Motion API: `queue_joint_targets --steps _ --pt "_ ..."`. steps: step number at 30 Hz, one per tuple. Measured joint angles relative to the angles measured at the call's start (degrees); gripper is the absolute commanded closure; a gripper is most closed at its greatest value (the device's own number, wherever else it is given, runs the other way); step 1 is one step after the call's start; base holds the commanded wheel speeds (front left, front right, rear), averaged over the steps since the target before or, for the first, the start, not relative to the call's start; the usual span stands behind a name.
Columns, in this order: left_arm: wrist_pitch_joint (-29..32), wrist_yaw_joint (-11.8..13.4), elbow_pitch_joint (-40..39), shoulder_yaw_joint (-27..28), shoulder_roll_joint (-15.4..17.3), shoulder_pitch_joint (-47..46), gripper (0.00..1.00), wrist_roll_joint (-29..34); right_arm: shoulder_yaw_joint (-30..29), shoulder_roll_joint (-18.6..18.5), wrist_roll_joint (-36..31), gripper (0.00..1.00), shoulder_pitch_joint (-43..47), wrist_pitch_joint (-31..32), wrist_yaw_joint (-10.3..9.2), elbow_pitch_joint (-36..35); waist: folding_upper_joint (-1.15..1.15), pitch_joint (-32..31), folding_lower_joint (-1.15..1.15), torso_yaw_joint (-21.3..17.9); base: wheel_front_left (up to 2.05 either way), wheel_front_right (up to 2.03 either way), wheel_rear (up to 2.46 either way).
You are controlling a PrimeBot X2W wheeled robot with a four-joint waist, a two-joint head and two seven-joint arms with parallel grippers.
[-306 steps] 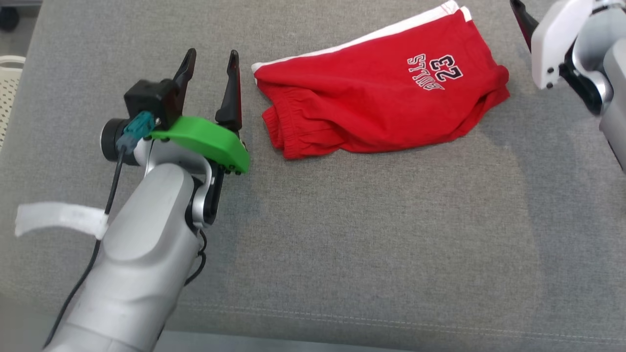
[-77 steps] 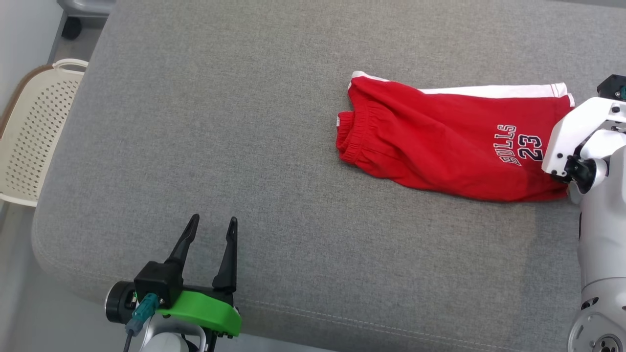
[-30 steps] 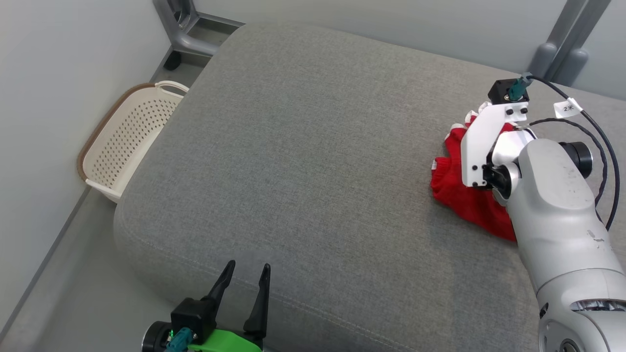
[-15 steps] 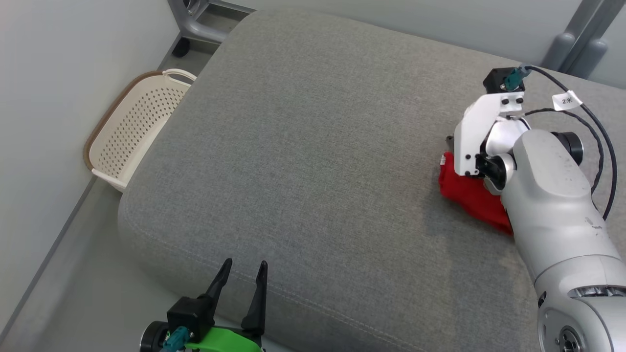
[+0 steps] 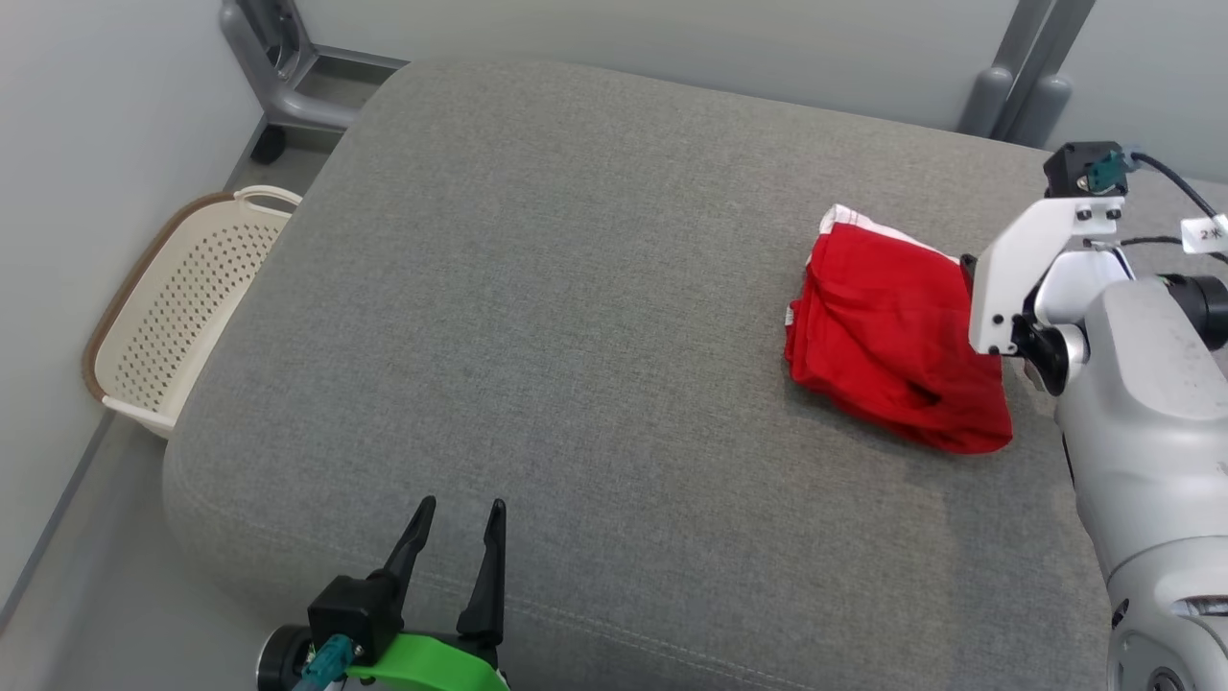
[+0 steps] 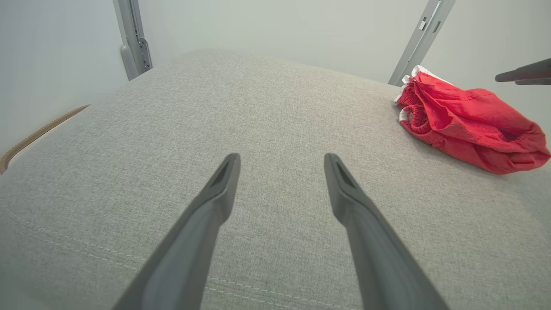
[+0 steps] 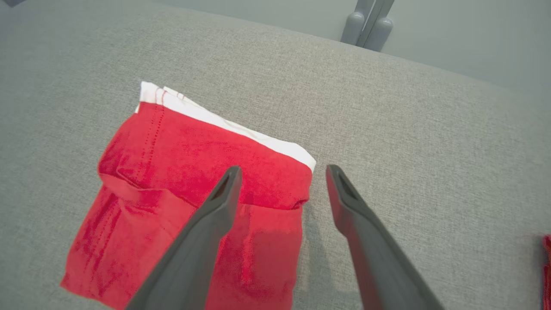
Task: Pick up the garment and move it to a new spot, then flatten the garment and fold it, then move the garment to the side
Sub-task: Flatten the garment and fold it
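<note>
- Now the garment (image 5: pixel 892 360) lies as a compact red packet at the right of the grey cushion (image 5: pixel 537 288). Fold judged done, and the side move likely done too.
- Right gripper (image 7: pixel 282 172): jaws wide, holding nothing, just over the packet's right edge.
- Left gripper (image 5: pixel 462 504): wide, empty, at the cushion's front edge.
- Half a second ago the right gripper covered the garment; it has since drawn clear.

Your count: one red garment (image 5: pixel 892 336), another piece of red cloth, one grey cushion (image 5: pixel 576 288), one cream basket (image 5: pixel 182 297), two grippers: left gripper (image 5: pixel 461 501), right gripper (image 7: pixel 283 168).
</note>
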Motion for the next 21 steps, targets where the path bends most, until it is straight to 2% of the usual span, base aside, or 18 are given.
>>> queue_joint_targets --steps 2,4,5,6,13,21 --pt "0.00 0.08 -0.31 0.40 0.09 0.00 0.00 0.07 -0.69 -0.57 -0.02 0.00 1.78 -0.38 0.00 -0.53 0.00 -0.22 0.00 -0.82 0.00 0.00 0.00" --pt "0.00 0.21 -0.69 0.79 0.14 -0.01 0.00 0.16 -1.69 -0.96 0.02 0.53 3.48 -0.62 0.00 -1.12 0.00 -0.34 0.00 -1.44 0.00 0.00 0.00" --pt "0.00 0.21 -0.80 0.96 0.16 -0.01 0.00 0.18 -2.15 -0.92 0.10 0.69 4.38 -0.91 -0.02 -1.31 0.00 -0.36 0.00 -1.64 0.00 0.00 0.00" --pt "0.00 0.22 -0.92 1.10 0.19 -0.02 0.00 0.22 -2.25 -0.82 0.07 1.00 5.32 -1.07 -0.02 -1.57 0.00 -0.30 0.00 -1.73 0.00 0.00 0.00" --pt "0.00 0.19 -1.26 1.48 0.25 -0.34 0.00 0.69 -1.21 2.04 0.08 1.00 8.54 -1.52 -0.02 -2.58 0.00 0.39 0.00 -0.99 0.00 0.00 0.00" --pt "0.00 -0.25 -0.60 0.67 0.23 -0.55 0.00 0.85 -0.03 3.70 0.53 1.00 9.66 -2.13 -0.02 -2.01 0.00 0.37 0.00 1.86 0.00 0.00 0.00"
